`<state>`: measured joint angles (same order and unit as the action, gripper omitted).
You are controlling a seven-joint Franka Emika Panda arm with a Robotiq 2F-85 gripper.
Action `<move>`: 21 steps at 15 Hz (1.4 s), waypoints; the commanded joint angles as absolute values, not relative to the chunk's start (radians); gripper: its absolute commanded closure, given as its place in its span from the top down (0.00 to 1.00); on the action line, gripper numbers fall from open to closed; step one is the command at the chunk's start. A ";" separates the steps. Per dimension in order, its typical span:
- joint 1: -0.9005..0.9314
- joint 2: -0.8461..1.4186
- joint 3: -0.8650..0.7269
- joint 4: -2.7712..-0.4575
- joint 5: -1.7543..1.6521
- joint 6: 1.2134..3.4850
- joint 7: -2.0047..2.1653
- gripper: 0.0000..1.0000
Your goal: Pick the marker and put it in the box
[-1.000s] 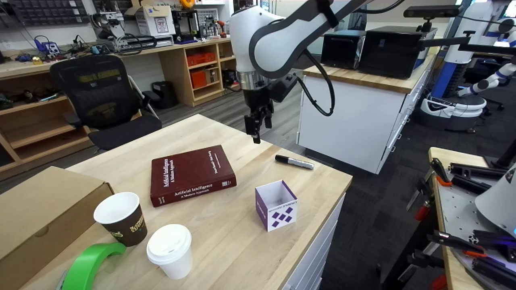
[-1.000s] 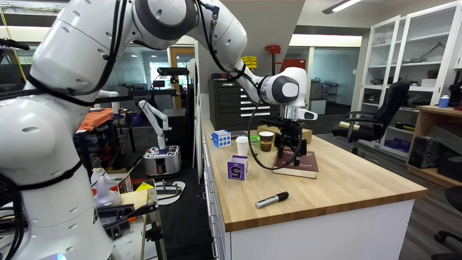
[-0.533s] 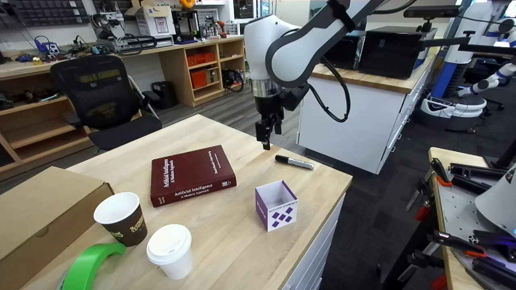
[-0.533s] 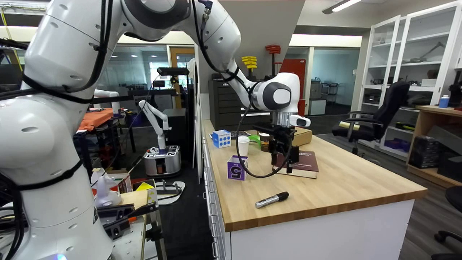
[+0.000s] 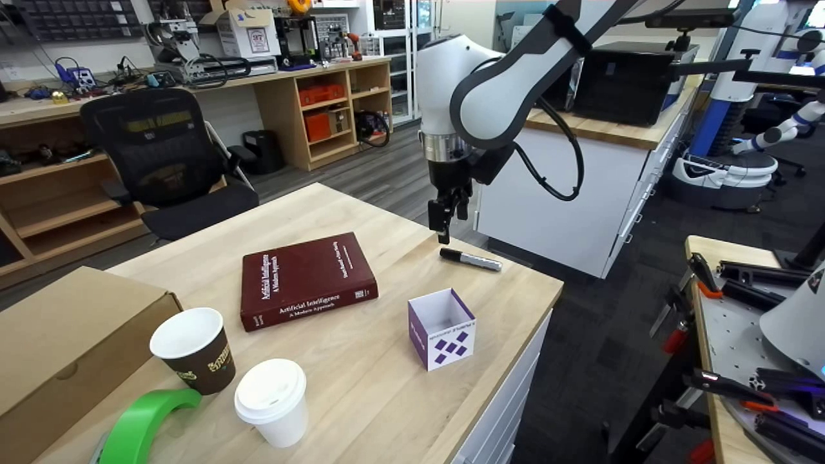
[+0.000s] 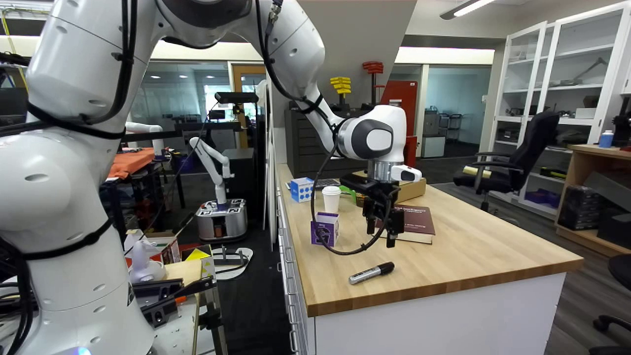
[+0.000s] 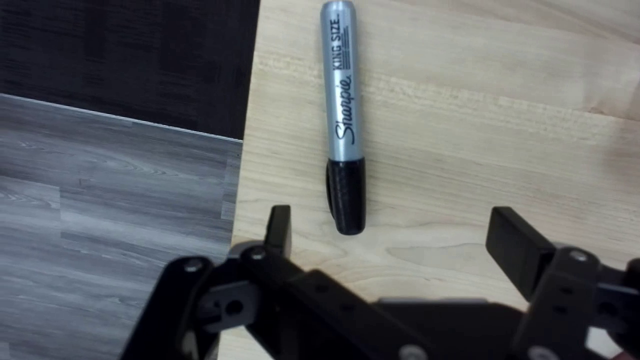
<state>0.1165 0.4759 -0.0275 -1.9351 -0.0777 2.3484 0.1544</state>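
In an exterior view, we see the marker [image 5: 471, 259] lying on the counter [image 5: 361, 367] near the box [image 5: 446, 341]. In an exterior view, we find the end effector [image 6: 381, 237] above the counter. In the wrist view, we see it spread wide, gripping nothing.

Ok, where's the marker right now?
In the wrist view, the marker lies upper centre, cap end toward the open end effector, with the table edge to its left; in an exterior view, it lies beyond the purple-and-white box.
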 commanded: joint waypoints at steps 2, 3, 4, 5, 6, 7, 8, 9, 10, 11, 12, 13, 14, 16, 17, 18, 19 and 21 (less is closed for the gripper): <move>0.106 0.440 -0.032 -2.012 -0.079 2.401 0.185 1.00; 0.104 0.446 -0.031 -2.014 -0.077 2.407 0.180 1.00; 0.103 0.448 -0.031 -2.017 -0.076 2.410 0.180 1.00; 0.100 0.451 -0.028 -2.020 -0.071 2.418 0.173 1.00; 0.099 0.452 -0.027 -2.022 -0.069 2.424 0.171 1.00; 0.095 0.457 -0.025 -2.024 -0.066 2.438 0.164 1.00; 0.094 0.460 -0.025 -2.026 -0.063 2.447 0.161 1.00; 0.090 0.466 -0.023 -2.026 -0.060 2.458 0.154 1.00; 0.089 0.469 -0.022 -2.027 -0.057 2.467 0.151 1.00; 0.086 0.474 -0.022 -2.027 -0.054 2.472 0.148 1.00; 0.085 0.476 -0.022 -2.027 -0.052 2.474 0.148 1.00; 0.081 0.480 -0.021 -2.027 -0.048 2.475 0.144 1.00; 0.078 0.482 -0.020 -2.028 -0.044 2.476 0.141 1.00; 0.071 0.486 -0.019 -2.028 -0.038 2.477 0.135 1.00; 0.068 0.489 -0.019 -2.027 -0.034 2.476 0.133 1.00; 0.066 0.491 -0.018 -2.026 -0.031 2.475 0.131 1.00; 0.063 0.495 -0.017 -2.023 -0.027 2.474 0.128 1.00; 0.059 0.504 -0.016 -2.019 -0.023 2.473 0.124 1.00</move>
